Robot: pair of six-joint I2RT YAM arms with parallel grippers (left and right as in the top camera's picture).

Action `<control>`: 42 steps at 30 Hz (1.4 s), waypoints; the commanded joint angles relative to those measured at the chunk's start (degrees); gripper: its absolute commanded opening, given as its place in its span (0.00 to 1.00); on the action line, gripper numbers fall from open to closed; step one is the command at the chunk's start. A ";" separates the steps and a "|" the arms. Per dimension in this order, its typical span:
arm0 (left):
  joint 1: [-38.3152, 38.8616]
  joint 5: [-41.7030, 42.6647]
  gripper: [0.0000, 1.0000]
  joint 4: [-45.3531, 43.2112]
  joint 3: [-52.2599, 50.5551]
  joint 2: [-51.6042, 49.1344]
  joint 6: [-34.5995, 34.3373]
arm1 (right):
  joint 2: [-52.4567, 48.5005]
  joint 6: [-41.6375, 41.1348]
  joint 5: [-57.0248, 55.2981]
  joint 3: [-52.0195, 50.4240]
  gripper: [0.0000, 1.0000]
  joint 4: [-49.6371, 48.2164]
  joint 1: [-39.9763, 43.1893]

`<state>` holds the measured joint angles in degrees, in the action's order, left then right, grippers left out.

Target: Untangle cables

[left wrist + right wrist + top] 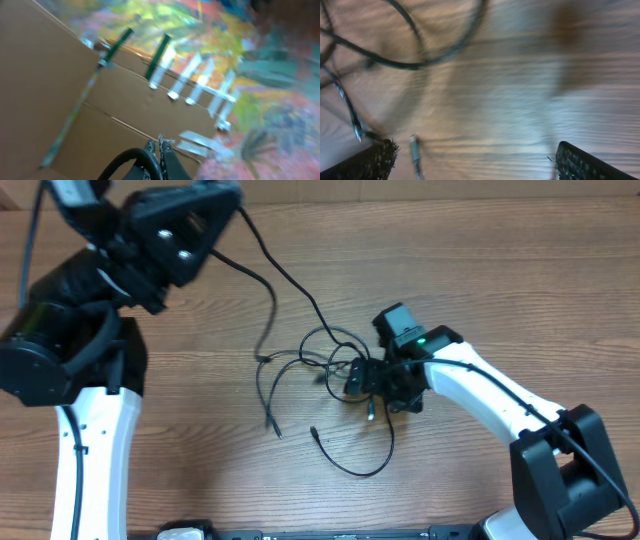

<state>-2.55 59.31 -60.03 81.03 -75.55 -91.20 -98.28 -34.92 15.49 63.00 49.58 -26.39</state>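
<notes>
The cables (335,360) lie tangled in loops mid-table (480,270), with one strand running up to the raised left claw (161,150), which is pinched shut on it. The right claw (475,150) hangs low over the tangle's right edge, spread wide and empty. A plug tip (413,142) lies just beside its left finger (367,162).

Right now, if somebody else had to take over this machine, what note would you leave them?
The left gripper is shut on one black cable, held up at the far left.
The right gripper is open, empty, low over the tangle of cables.
The tangle sits midway on the wooden table; loose plug ends lie nearer the robot.
Under way: one strand being drawn out. Left: the other loops.
</notes>
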 commanded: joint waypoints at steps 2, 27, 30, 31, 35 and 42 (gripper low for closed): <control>-6.19 -0.98 0.04 -0.70 1.36 0.83 -3.91 | -0.55 1.09 -4.15 0.04 1.00 0.85 3.82; -31.10 5.68 0.04 0.59 1.36 -0.63 -4.98 | -0.57 5.01 -14.62 -0.02 1.00 5.22 15.23; -32.00 7.69 0.04 1.68 1.36 -2.27 -3.61 | -0.57 4.98 -14.38 -0.02 1.00 5.01 16.33; -32.04 8.33 0.04 1.73 1.36 -2.91 -2.93 | -0.57 5.01 -14.36 -0.02 1.00 4.96 16.52; -32.02 11.54 0.04 1.73 1.36 -6.29 0.22 | -0.57 5.05 -14.36 -0.02 1.00 5.05 16.57; -32.65 18.18 0.04 4.24 1.36 -14.86 7.89 | -0.57 5.03 -13.70 -0.02 1.00 5.03 16.55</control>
<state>-34.28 72.86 -57.19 81.28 -87.31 -88.90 -98.32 -29.95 2.04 63.00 54.89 -10.00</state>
